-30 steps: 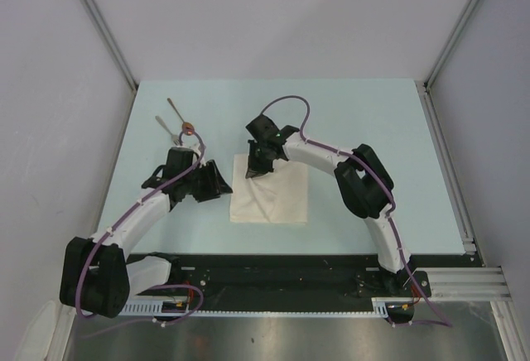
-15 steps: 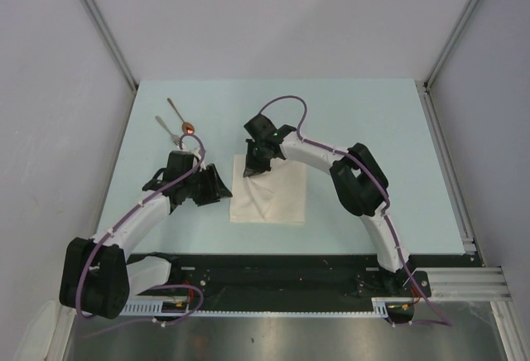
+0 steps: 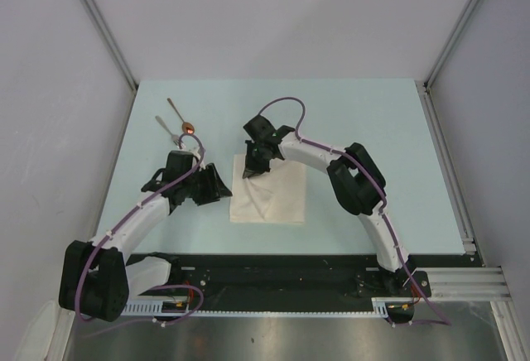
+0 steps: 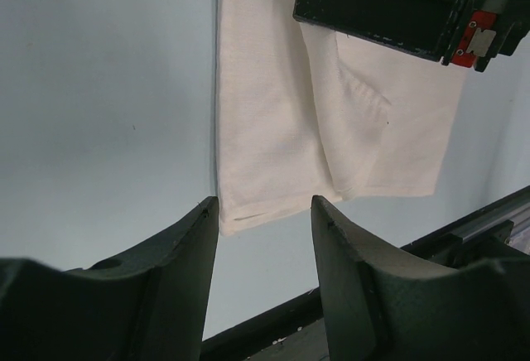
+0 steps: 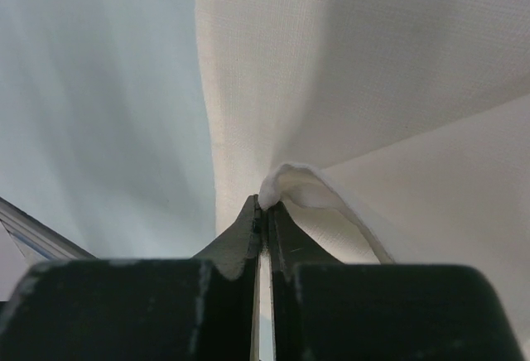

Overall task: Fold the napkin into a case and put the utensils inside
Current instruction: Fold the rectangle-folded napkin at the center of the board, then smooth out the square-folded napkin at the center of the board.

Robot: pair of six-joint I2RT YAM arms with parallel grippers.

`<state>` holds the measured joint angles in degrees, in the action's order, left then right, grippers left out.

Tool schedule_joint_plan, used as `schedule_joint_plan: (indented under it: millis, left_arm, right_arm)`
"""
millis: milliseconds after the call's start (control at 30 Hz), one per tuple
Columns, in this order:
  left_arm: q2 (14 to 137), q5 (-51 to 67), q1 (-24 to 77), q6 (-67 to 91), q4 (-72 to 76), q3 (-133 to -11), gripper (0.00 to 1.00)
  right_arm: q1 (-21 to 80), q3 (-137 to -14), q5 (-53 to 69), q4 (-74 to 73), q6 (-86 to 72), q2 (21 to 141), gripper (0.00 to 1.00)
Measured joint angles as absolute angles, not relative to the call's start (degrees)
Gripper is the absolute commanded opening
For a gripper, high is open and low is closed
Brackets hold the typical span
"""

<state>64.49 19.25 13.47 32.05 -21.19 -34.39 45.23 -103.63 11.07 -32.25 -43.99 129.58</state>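
The cream-white napkin [image 3: 273,197] lies wrinkled on the pale table between my arms. My right gripper [image 3: 252,168] sits at its far left corner, shut on a small raised fold of napkin [image 5: 286,180] pinched at the fingertips [image 5: 267,205]. My left gripper [image 3: 217,185] hovers just left of the napkin, jaws open and empty, with the near left corner of the napkin [image 4: 281,113] just beyond the left gripper [image 4: 265,208]. The copper-bowled spoon [image 3: 188,126] and the silver fork [image 3: 168,132] lie at the far left, apart from the cloth.
The right gripper's black body [image 4: 397,5] hangs over the cloth in the left wrist view. A black rail [image 3: 281,271] runs along the table's near edge. Grey walls enclose the table on three sides.
The right gripper has shifted slightly left with the pinched napkin corner, drawing the cloth's right edge in a little. The left arm has barely moved.
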Motion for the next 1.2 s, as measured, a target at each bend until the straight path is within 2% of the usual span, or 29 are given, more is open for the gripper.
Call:
schedule_joint_plan:
  millis: [100,200,233,333,567,667,700,867,933,1033,1200]
  left_arm:
    - [64.45,19.25,13.47,32.05,-21.19,-34.39,0.54]
    - [64.42,19.25,13.47,32.08,-21.19,-34.39,0.55]
    - [64.38,19.22,13.47,32.05,-21.19,-34.39,0.56]
    - [64.01,19.16,13.47,32.03,-21.28,-34.39,0.59]
    - [63.18,18.35,13.47,31.99,-21.34,-34.39,0.6]
    - [63.66,18.5,13.47,31.97,-21.21,-34.39,0.61]
    - [64.34,18.68,13.47,31.97,-21.12,-34.52,0.61]
    - [70.35,19.25,13.47,31.99,-21.32,-37.36,0.62]
    - [71.96,19.7,13.47,31.97,-21.63,-39.18,0.62]
    - [75.83,20.23,13.47,31.57,-22.5,-44.31,0.61]
    - [86.04,21.28,13.5,30.46,-22.74,-53.84,0.61]
  right_arm:
    - [45.23,-103.66,11.14,-32.21,-44.01,129.93,0.14]
    - [45.08,-104.16,11.88,-32.18,-44.07,130.34,0.29]
    - [44.99,-104.51,12.34,-32.16,-44.14,130.56,0.38]
    - [44.73,-105.49,14.28,-32.08,-43.77,130.87,0.5]
    - [42.96,-105.86,19.94,-31.59,-41.21,128.42,0.57]
    - [41.28,-104.44,21.15,-31.66,-39.07,124.46,0.63]
    - [40.6,-103.5,21.61,-31.42,-38.41,122.69,0.72]
    - [37.69,-98.43,23.92,-29.87,-35.29,116.14,0.72]
    - [36.71,-93.73,24.34,-27.94,-34.44,113.91,0.69]
    - [35.77,-87.33,25.63,-26.63,-33.78,112.33,0.65]
    - [35.64,-79.33,27.31,-23.86,-33.39,112.27,0.65]
